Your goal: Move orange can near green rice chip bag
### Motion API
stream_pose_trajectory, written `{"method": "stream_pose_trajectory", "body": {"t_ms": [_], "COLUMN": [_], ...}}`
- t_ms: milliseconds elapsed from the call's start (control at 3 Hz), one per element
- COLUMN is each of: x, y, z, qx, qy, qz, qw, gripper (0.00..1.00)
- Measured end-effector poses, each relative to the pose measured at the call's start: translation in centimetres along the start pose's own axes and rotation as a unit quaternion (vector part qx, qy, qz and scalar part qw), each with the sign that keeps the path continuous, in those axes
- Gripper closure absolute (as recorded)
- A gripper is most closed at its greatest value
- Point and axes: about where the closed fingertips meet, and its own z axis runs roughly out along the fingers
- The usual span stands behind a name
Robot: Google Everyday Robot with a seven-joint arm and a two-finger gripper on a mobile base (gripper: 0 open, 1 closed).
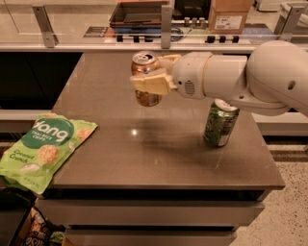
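Observation:
The orange can (147, 97) is held upright in the air above the middle of the grey table (159, 144). My gripper (150, 79) is shut on it, its pale fingers (150, 82) wrapped across the can's middle, with the white arm reaching in from the right. The green rice chip bag (43, 149) lies flat at the table's left front corner, partly hanging over the edge. The can is well to the right of the bag and farther back.
A green can (220, 123) stands upright on the right part of the table, below my arm. A counter with a rail, a tray (139, 12) and a cardboard box (230, 15) runs along the back. Another snack bag (38, 233) lies on the floor below.

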Motion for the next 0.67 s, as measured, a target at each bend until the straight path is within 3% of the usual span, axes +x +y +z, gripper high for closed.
{"method": "stream_pose_trajectory", "body": {"t_ms": [667], "x": [0.8], "y": [4.8], "z": [3.1], "qx": [-0.001], "qy": [-0.011], "qz": [0.021], "qw": [0.9997], "gripper": [1.0]}}
